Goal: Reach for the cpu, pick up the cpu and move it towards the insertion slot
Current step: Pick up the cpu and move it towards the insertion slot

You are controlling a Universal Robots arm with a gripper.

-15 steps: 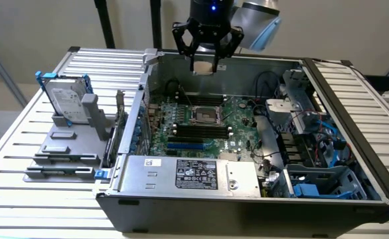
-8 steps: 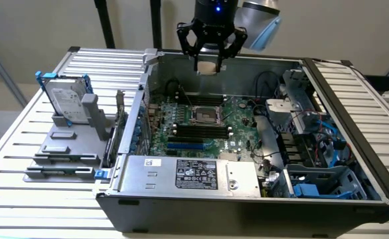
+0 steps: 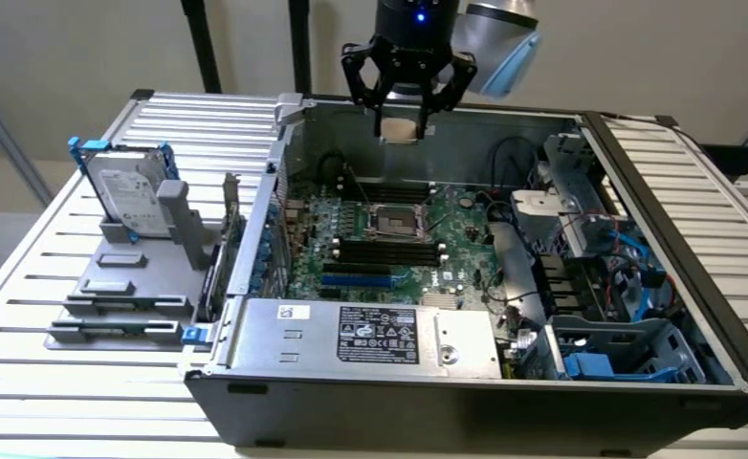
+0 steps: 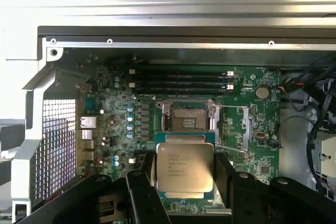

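My gripper (image 3: pixel 401 127) hangs above the far side of the open computer case, shut on the cpu (image 3: pixel 401 129), whose pale tan top faces the exterior camera. In the wrist view the cpu (image 4: pixel 185 167) is a silvery square chip with printed text, held between the two black fingers (image 4: pixel 224 174). The insertion slot (image 3: pixel 395 222) is a square socket with a shiny metal frame and dark centre on the green motherboard, well below the chip. Seen from the wrist, the insertion slot (image 4: pixel 188 117) lies just beyond the chip's edge.
Long black memory slots (image 3: pixel 385 252) and a blue card slot (image 3: pixel 363 282) lie beside the socket. A hard drive (image 3: pixel 132 201) stands in a grey holder on the slatted table at the exterior view's left. The case walls (image 3: pixel 285 143), the power supply (image 3: pixel 374 335) and cables surround the board.
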